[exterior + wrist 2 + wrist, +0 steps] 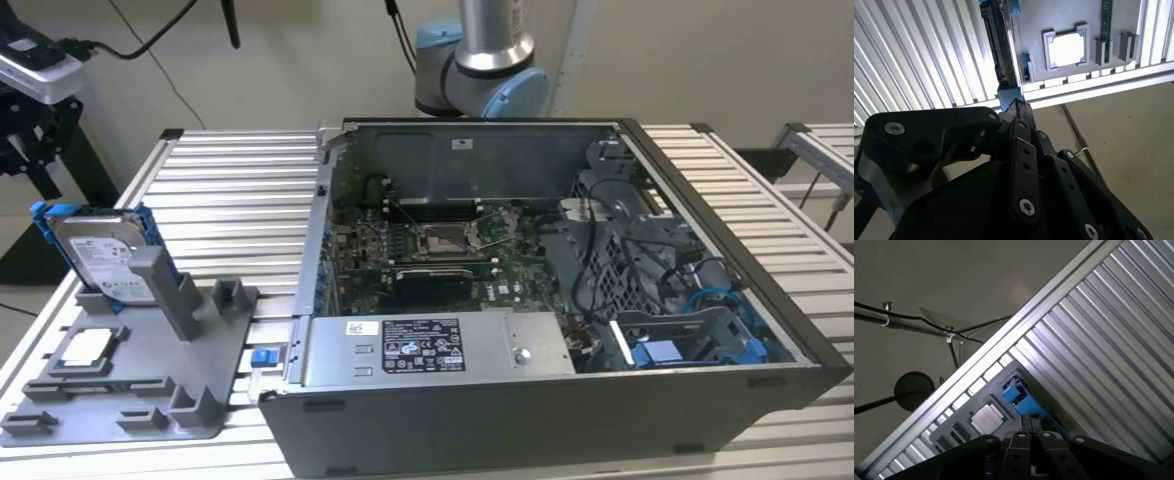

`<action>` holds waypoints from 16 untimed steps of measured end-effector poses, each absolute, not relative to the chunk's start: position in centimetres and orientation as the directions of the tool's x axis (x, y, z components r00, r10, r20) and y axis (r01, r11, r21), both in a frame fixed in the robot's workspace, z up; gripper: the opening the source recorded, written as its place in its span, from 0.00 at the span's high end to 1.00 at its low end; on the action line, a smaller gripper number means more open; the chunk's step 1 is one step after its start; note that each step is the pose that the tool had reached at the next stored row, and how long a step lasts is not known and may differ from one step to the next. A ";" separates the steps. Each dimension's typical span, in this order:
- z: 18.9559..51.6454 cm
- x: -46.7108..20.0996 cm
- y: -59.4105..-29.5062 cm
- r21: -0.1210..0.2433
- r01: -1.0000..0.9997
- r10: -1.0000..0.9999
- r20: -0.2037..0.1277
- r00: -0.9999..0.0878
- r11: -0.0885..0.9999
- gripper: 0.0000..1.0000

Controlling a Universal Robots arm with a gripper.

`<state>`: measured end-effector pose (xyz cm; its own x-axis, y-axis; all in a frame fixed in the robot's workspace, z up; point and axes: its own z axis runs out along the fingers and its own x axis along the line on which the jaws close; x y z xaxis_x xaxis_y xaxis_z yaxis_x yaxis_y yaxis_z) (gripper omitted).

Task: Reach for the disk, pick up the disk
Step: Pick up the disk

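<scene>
On the slatted desk (pixel 227 185), the disk (pixel 96 252) upright in a grey stand (pixel 147 395) — gripper (pixel 1016 105) above it, fingers (pixel 1023 121) closed, holding nothing.

Bright even light w/ glare on table slats (pixel 919 55) in second wrist view.

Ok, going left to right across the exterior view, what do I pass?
disk, upright in the grey stand → small blue clip → power supply → blue drive caddy inside the open computer case
</scene>
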<state>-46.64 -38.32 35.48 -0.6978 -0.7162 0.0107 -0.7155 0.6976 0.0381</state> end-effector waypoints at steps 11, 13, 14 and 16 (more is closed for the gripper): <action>35.5 -46.6 -38.3 0.038 -0.723 -0.724 0.011 -0.690 0.690 1.00; 35.5 -46.6 -38.3 0.038 -0.733 -0.734 0.011 -0.679 0.679 1.00; 35.5 -46.6 -38.3 0.038 -0.740 -0.740 0.011 -0.672 0.672 1.00; 35.5 -46.6 -38.3 0.038 -0.755 -0.755 0.011 -0.655 0.655 1.00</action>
